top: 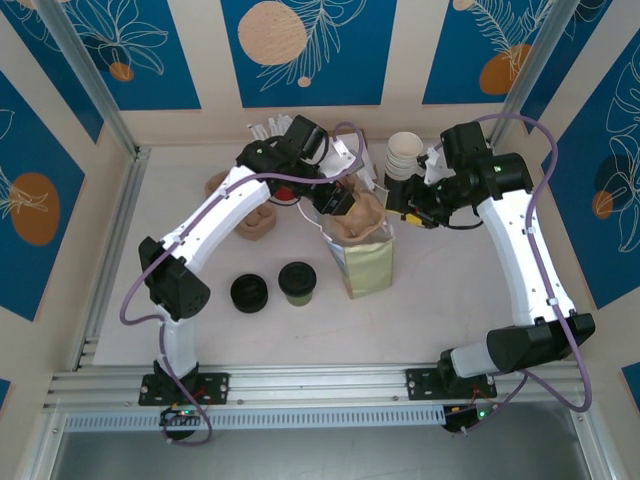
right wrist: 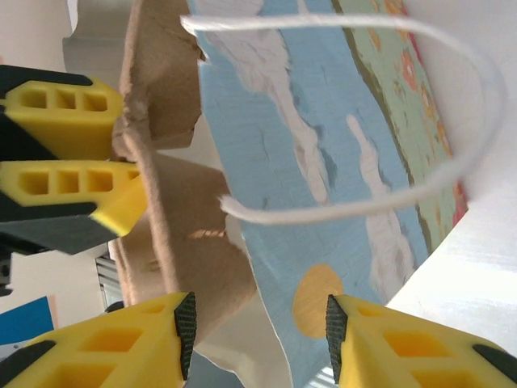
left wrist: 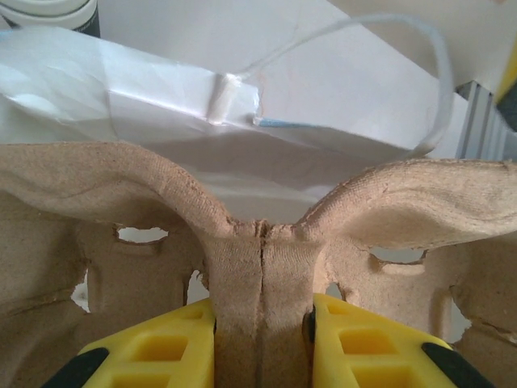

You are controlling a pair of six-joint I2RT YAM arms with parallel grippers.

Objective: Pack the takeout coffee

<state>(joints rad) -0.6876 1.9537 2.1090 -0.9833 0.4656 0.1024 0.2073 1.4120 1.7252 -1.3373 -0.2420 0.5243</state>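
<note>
Top external view — takeout coffee: small round cup with a black domed lid and olive-green sides. It stands upright on the desk just beside the paper bag, on its left-arm side, untouched. Likely light, thin-walled and crushable. The lid looks glossy and probably slippery, so grasp around the sides below it and keep it level.

Pulp carrier: moulded fibre, rough and stiff, at the bag's mouth.

Left gripper: jaws pinching the carrier's centre rib.

Right gripper: jaws spread either side of the bag's printed edge — gripping nothing.
</note>
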